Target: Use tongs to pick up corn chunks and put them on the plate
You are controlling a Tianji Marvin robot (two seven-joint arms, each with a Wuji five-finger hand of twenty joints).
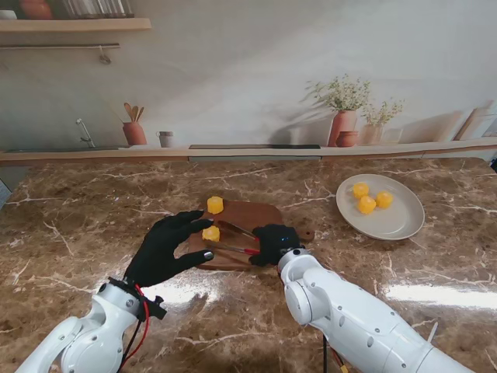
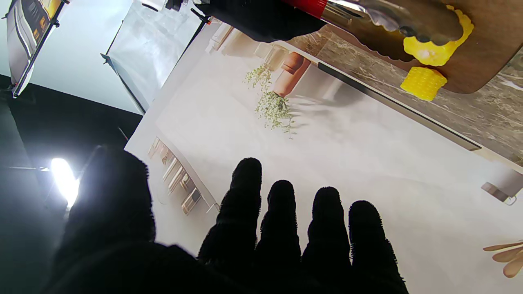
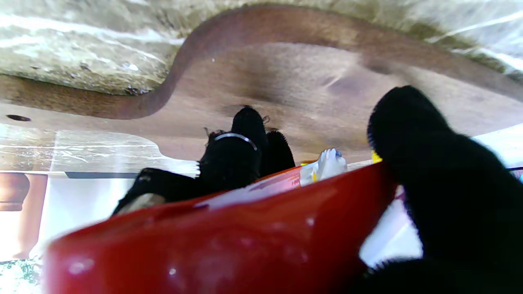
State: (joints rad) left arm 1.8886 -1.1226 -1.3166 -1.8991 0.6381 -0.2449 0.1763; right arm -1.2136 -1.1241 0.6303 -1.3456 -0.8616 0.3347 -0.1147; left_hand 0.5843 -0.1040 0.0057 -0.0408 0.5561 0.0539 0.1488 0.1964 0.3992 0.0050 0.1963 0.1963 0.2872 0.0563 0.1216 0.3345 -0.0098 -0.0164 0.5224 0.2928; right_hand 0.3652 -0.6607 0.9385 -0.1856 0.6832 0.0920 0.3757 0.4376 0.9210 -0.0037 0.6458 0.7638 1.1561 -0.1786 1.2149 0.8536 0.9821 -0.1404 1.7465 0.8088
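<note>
Two yellow corn chunks lie on the brown wooden cutting board [image 1: 256,214]: one [image 1: 215,204] at its far left corner, one [image 1: 210,233] between the tips of the tongs [image 1: 233,238]. My right hand [image 1: 273,242] is shut on the tongs' red handle [image 3: 245,228]. In the left wrist view the tong tips [image 2: 408,20] straddle that chunk [image 2: 439,45], with the other chunk [image 2: 423,83] beside it. My left hand [image 1: 165,247] is open, fingers spread, hovering over the board's left edge. The white plate [image 1: 396,221] to the right holds three corn chunks [image 1: 370,197].
The marble counter [image 1: 93,225] surrounds the board. A backdrop wall with printed pots and plants [image 1: 345,116] runs along the counter's far edge. The plate sits about a hand's width to the right of the board's handle.
</note>
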